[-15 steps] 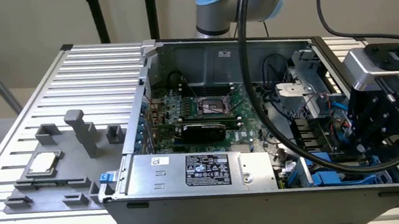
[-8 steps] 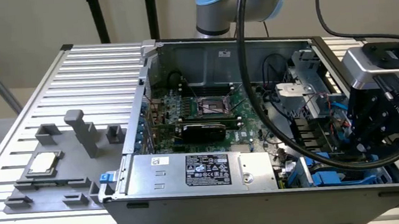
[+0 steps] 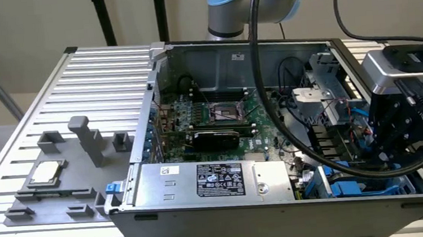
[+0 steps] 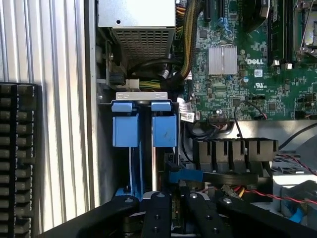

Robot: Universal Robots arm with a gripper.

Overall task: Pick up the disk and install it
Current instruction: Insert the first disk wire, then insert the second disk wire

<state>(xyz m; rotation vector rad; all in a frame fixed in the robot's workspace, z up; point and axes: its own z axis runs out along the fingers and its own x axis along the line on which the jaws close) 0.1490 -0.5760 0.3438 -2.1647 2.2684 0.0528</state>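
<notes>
The disk (image 4: pixel 164 130) stands on edge in the drive bay at the open computer case's corner. Its blue carrier tab faces the wrist camera and a thin silver edge runs down toward my gripper (image 4: pixel 174 210). My black fingers (image 4: pixel 158 210) sit close together around the disk's near end and look shut on it. In the exterior view the arm's black wrist (image 3: pixel 402 132) hangs over the case's front corner at the exterior view's right. The blue carrier (image 3: pixel 345 188) shows just below it.
A second blue carrier (image 4: pixel 125 130) sits in the neighbouring slot. The silver power supply (image 3: pixel 209 181) lies along the case front, with the motherboard (image 3: pixel 219 112) behind it. Cable bundles (image 4: pixel 173 69) and a blue connector (image 4: pixel 184 175) crowd the bay. A grey fixture plate with a small chip (image 3: pixel 46 172) lies on the slatted table.
</notes>
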